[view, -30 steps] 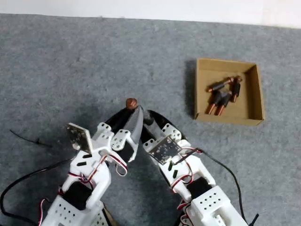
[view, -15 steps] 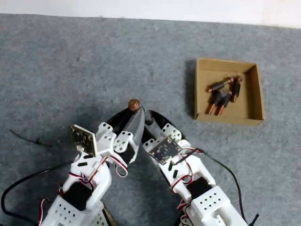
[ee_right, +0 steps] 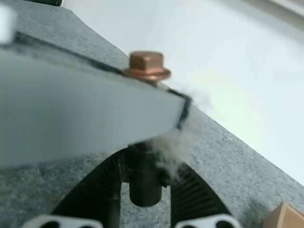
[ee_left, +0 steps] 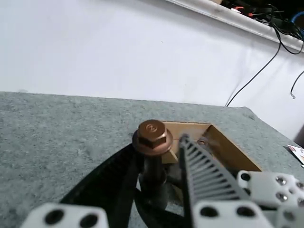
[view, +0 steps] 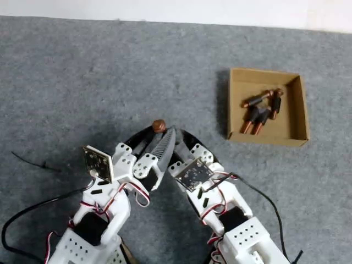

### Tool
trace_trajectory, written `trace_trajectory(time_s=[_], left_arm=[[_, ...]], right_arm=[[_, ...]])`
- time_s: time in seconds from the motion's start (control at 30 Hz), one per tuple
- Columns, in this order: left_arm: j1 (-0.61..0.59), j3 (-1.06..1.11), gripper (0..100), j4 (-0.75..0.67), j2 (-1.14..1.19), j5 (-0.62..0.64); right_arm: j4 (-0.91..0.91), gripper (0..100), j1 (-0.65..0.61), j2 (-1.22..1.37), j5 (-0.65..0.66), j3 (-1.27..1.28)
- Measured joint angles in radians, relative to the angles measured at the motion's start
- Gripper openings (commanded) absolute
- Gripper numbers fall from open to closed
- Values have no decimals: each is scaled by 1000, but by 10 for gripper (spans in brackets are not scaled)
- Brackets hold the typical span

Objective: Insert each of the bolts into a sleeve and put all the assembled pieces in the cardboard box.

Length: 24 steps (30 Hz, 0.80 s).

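Nearest the arms, well apart from the cardboard box and to its left in the high view: right tool pinching the dark sleeve upright, judged so as to offer a steady socket. Bolt standing in the sleeve's top, copper head uppermost, held clear of the bench above the same spot. Seating judged incomplete, with some shank apparently exposed under the head. Left tool close about the bolt. Slack, not clamped. Both arms converged on this 1 piece, judged for alignment: 1 to hold, 1 to guide.

Farther off: box resting on the bench, open side up, finished pieces lying loose inside. Placed within reach of the right arm, presumably for the drop-off once the bolt is home.
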Motion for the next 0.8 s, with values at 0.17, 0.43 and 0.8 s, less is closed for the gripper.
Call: trace_trajectory(time_s=[0.17, 0.43, 0.8], left_arm=[[-3, 0, 162, 0, 0, 0], [-247, -9, 161, 0, 0, 115], [-126, -11, 161, -3, 0, 147]], right_arm=[[0, 5, 0, 0, 0, 0], [0, 5, 0, 0, 3, 0], [0, 5, 2, 0, 3, 0]])
